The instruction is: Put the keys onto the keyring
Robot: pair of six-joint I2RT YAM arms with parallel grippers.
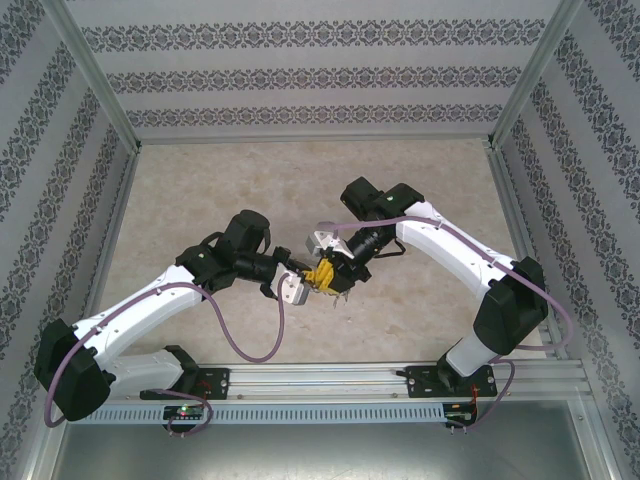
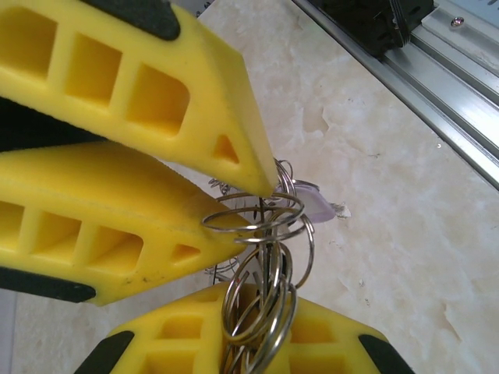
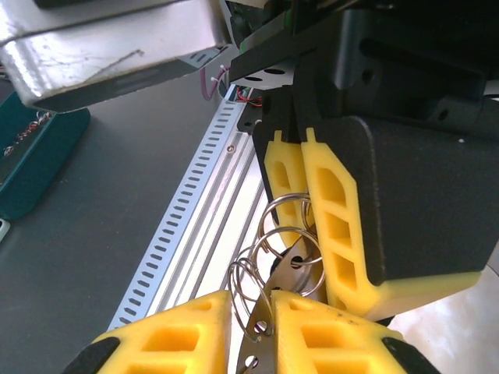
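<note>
The keyring (image 2: 261, 308) looks light, stiff and slippery, best pinched across its wire as the clamped left gripper (image 2: 253, 216) does; the narrowed right gripper (image 3: 253, 312) straddles a flat key (image 3: 290, 263).

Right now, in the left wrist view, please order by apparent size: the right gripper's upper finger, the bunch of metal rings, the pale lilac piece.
1. right gripper's upper finger, though nearness enlarges it
2. bunch of metal rings
3. pale lilac piece, partly hidden behind the rings

Keys (image 3: 260, 331) and keyring (image 2: 274, 323) run off the lower edge.
</note>
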